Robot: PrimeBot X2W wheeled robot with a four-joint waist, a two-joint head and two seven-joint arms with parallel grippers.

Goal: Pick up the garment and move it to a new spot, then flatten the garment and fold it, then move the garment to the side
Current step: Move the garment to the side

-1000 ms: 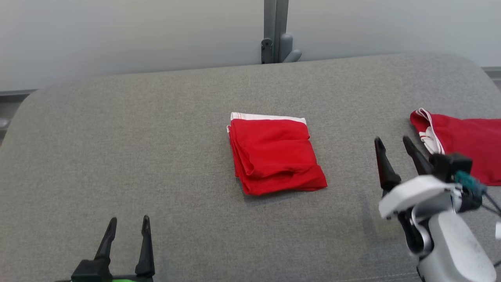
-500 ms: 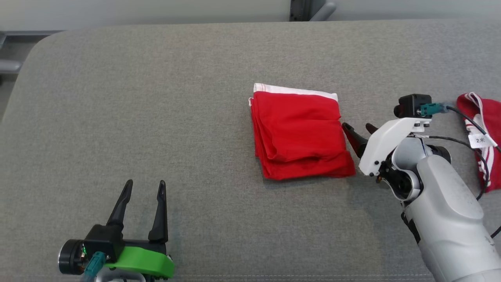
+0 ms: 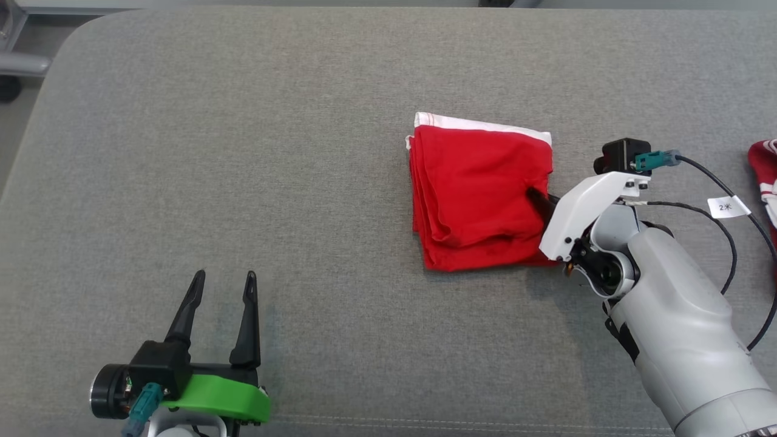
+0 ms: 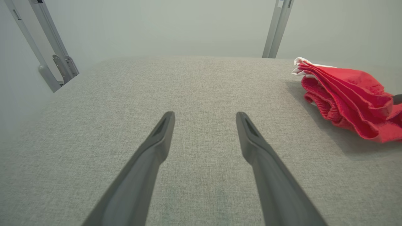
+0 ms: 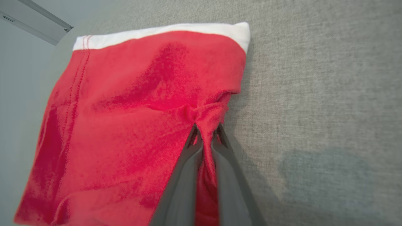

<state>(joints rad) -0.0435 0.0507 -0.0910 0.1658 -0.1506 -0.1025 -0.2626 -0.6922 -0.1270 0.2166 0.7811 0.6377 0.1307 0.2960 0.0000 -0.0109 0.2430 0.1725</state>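
The garment (image 3: 476,191) is a folded red cloth with a white band along its far edge, lying mid-table. My right gripper (image 3: 540,203) has its fingers pinched on the garment's right edge. In the right wrist view the garment (image 5: 132,119) bunches into a small ridge between the two fingers of the right gripper (image 5: 205,130). My left gripper (image 3: 221,282) stands open at the lower left, well away from the cloth. In the left wrist view the left gripper (image 4: 204,121) has bare table between its fingers, and the garment (image 4: 345,94) lies off to the right.
The grey fabric table (image 3: 273,152) stretches wide around the cloth. A second red and white cloth (image 3: 765,176) lies at the right edge. A black cable with a white tag (image 3: 728,207) loops beside my right forearm.
The head camera has tilted down. My right gripper swung left from open table to the garment's right edge and closed on it. The left gripper stayed open in place.
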